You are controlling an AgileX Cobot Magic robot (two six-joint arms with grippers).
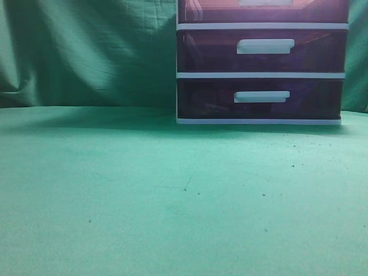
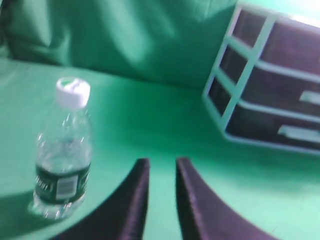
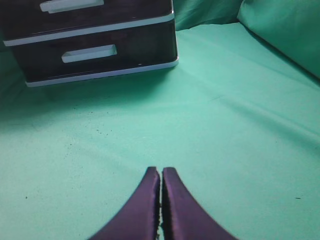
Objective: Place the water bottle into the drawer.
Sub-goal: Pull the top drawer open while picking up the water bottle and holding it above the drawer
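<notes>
Start of task: left gripper slightly parted, empty, right gripper closed, empty; clear plastic water bottle upright near-left, translucent purple top drawer far-right apparently closed—likely open first.

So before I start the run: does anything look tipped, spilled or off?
Nothing stands out. The water bottle stands upright and capped on the green cloth, and the drawer unit sits square with its visible drawers shut.

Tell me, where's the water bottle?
In the left wrist view, the water bottle stands upright on the green cloth, left of the left claw.
</notes>
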